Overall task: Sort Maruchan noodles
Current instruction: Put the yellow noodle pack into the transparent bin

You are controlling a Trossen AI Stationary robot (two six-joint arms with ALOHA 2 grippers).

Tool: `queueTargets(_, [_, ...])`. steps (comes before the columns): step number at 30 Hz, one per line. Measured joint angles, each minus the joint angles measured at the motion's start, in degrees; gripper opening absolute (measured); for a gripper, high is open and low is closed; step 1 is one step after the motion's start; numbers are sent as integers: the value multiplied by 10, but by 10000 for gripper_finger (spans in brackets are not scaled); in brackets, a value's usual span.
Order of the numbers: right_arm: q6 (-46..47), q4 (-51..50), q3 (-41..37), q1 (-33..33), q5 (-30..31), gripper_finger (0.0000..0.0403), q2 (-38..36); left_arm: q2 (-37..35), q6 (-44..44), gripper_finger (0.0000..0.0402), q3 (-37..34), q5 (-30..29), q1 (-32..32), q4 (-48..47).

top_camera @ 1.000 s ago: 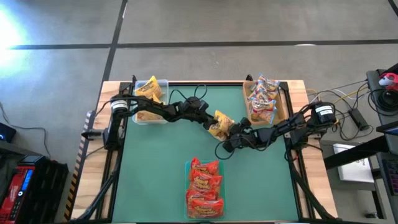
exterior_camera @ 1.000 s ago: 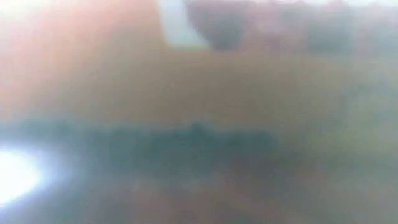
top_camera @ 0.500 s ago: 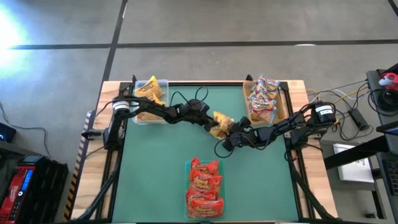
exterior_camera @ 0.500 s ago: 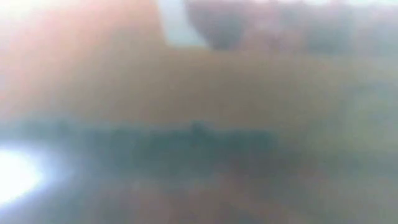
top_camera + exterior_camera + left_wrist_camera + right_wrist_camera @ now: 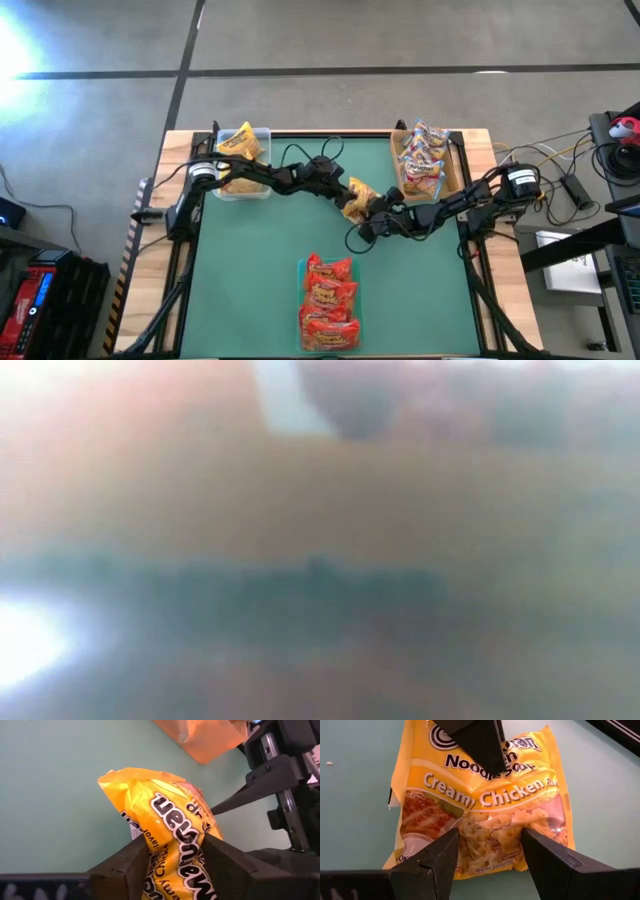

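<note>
Mid-bench on the green mat, both arms reach inward and meet over one yellow noodle packet [image 5: 354, 196]: the left tool [image 5: 174, 851] pinches its edge, the right tool [image 5: 489, 847] straddles it. Yellow packets fill the far-left clear tray [image 5: 262, 134], pale ones the far-right brown tray [image 5: 456, 170], red packets [image 5: 330, 300] lie near
</note>
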Motion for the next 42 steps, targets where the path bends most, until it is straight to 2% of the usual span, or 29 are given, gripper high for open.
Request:
queueTargets(9, [-6, -8, 0, 0, -2, 203, 0, -1, 1, 53, 2, 7, 3, -5])
queueTargets(14, [-11, -6, 0, 0, -2, 203, 0, -2, 5, 8, 0, 10, 6, -6])
queueTargets(22, [-20, -40, 0, 0, -16, 203, -27, -13, 14, 0, 0, 49, 15, -5])
queueTargets(26, [-19, -78, 1, -1, -23, 203, -70, -16, 12, 1, 0, 77, 23, 5])
queueTargets(37, [-21, -196, 1, 0, -37, 203, -218, -40, 12, 1, 0, 84, 45, 13])
queueTargets(42, [-19, -227, 0, 1, -38, 203, -263, -62, 17, 1, -1, 99, 61, 13])
